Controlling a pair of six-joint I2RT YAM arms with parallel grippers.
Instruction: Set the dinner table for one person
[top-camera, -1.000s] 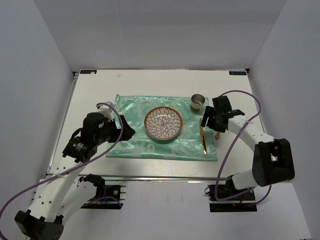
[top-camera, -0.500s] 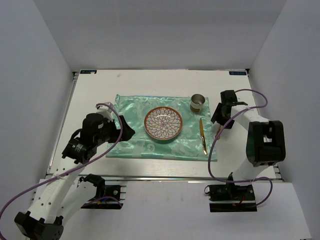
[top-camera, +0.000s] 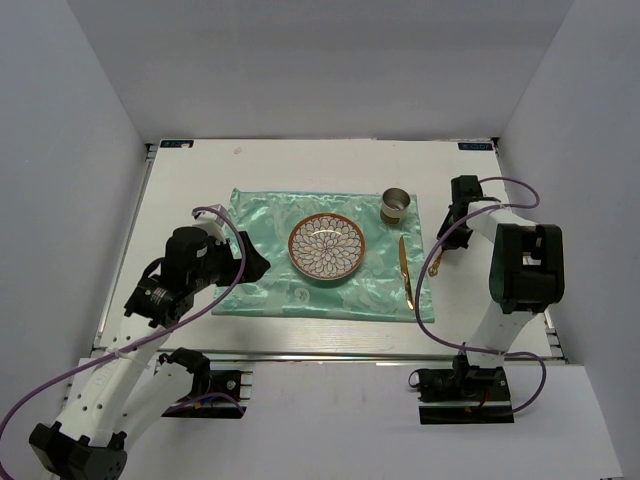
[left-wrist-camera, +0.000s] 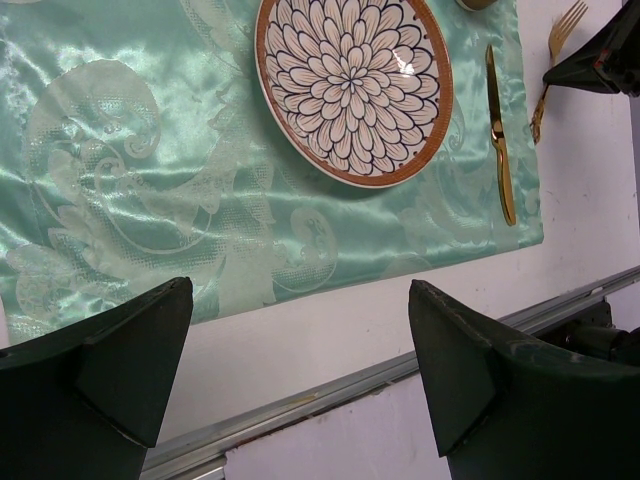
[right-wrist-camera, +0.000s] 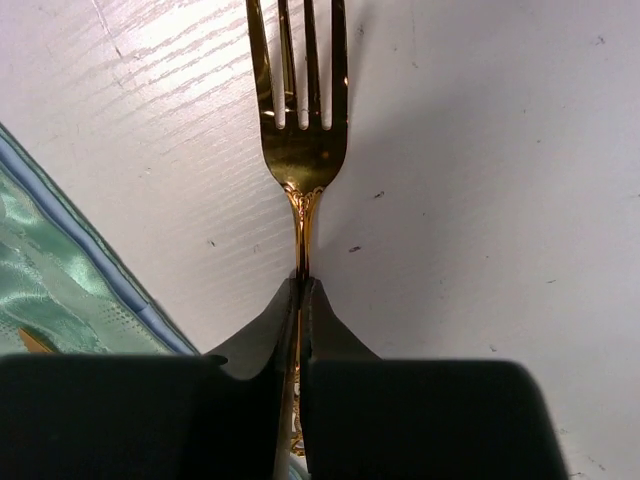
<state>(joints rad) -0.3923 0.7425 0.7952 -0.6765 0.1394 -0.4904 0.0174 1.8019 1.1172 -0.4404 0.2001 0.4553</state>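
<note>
R claw (right-wrist-camera: 301, 292) clenched on fork (right-wrist-camera: 298, 150) handle. Fork lay on table (right-wrist-camera: 480, 180) just R of cloth (right-wrist-camera: 60, 290), long axis near-far, tines twd far edge. L claw (left-wrist-camera: 300, 330) released.

The fork (right-wrist-camera: 298, 130) and knife (left-wrist-camera: 499, 140) are polished gold-coloured metal, mirror-bright. The cloth (left-wrist-camera: 150, 180) is a glossy satin weave and the plate (left-wrist-camera: 350, 85) glazed and shiny, while the white surface (right-wrist-camera: 480, 200) looks matt, faintly grained and speckled.

Left arm (top-camera: 110, 385) and right arm (top-camera: 527, 270): white link shells, black joint housings. Purple cable (top-camera: 212, 211) loops along each. Left hand (left-wrist-camera: 298, 300), right hand (right-wrist-camera: 302, 292): matte black, wedge-shaped fingers (left-wrist-camera: 120, 370). Black base blocks (top-camera: 210, 385).
</note>
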